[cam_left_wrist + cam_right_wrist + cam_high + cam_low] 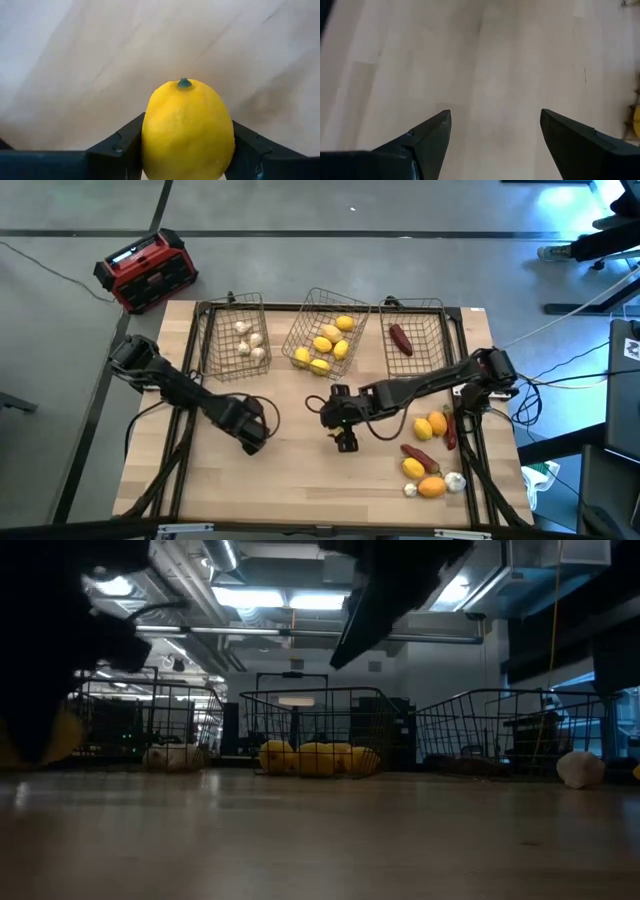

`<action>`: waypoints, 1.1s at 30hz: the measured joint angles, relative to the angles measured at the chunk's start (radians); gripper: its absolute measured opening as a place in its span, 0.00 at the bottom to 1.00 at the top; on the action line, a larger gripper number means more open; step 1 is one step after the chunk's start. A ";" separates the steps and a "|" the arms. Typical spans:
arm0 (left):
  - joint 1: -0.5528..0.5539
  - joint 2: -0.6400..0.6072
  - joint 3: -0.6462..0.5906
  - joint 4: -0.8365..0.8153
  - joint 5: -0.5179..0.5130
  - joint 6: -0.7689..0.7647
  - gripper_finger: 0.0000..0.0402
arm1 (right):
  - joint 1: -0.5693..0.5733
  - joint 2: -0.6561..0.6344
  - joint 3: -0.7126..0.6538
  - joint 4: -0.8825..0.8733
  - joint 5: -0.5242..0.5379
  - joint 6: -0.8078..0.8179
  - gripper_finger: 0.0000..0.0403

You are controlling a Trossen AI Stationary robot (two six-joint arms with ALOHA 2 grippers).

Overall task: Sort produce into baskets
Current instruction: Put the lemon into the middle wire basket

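Lemon [187, 131] sits betw. left pincer [252, 442] fingers, prob. gripped; right pincer [345, 442] spread, nothing in it, mid-table [300, 480].

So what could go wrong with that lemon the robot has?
The left gripper has the lemon between its fingers, touching both sides. It is round and smooth, so it might slip out and roll across the table. The middle basket already holds several lemons and sits tilted, so a clumsy drop could bounce out. The right gripper waits open nearby and the arms could bump.
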 joint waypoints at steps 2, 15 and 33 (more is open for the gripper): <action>0.006 0.000 0.038 -0.014 -0.022 0.014 0.48 | 0.015 -0.013 0.000 -0.007 0.017 0.000 0.75; 0.064 0.000 0.381 -0.013 -0.225 0.258 0.49 | 0.071 -0.033 0.000 -0.116 0.140 0.000 0.75; 0.413 -0.001 0.504 0.208 -0.312 0.779 0.49 | 0.115 -0.085 -0.073 -0.170 0.173 0.048 0.75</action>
